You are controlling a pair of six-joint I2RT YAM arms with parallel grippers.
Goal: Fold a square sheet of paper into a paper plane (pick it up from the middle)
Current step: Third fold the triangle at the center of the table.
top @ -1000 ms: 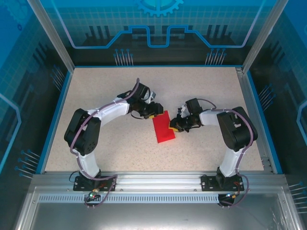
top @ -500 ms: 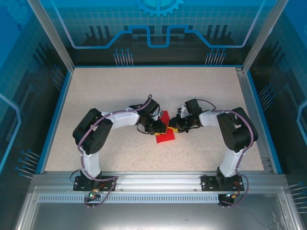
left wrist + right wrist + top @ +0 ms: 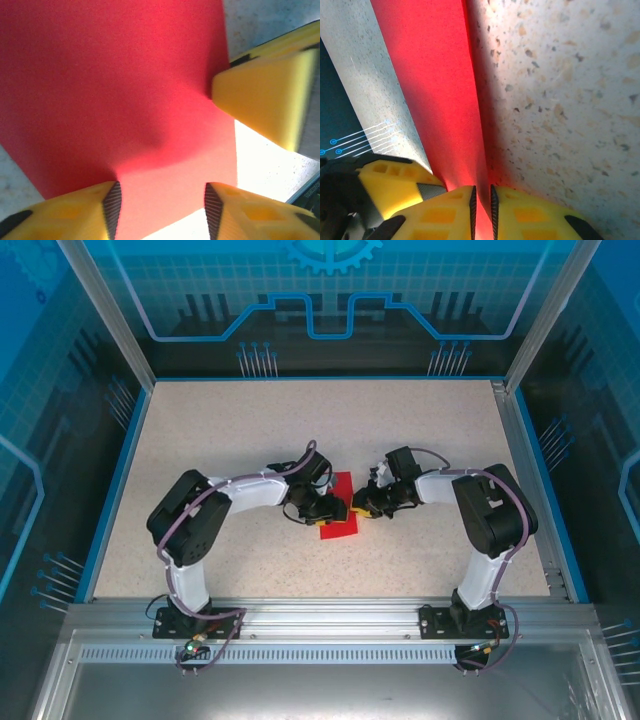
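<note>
Speckled table (image 3: 200,440) is filling the floor of the blue-walled cell. Left arm (image 3: 250,490) and right arm (image 3: 480,500) are both bending inward, and their wrists are meeting near the table's middle.

Paper (image 3: 338,530) is lying flat on the table between the two wrists. It is red and shows as a rectangular sheet. One end is poking out past the grippers toward the far side, and the other toward the near side.

Left gripper (image 3: 336,508) is sitting over the paper from the left. In its wrist view the left gripper (image 3: 161,207) is holding its fingers (image 3: 107,210) moderately apart, with bare red paper (image 3: 115,85) showing in the gap and nothing clamped. Whether the tips are touching the sheet, cannot tell. A yellow finger (image 3: 265,95) of the other gripper is pressing at the paper's right edge.

Right gripper (image 3: 360,508) is meeting the paper from the right. Its wrist view shows the right gripper (image 3: 481,197) with its fingers (image 3: 520,215) nearly together. They are closing on a thin red sliver of the paper (image 3: 435,85) along a long edge.
</note>
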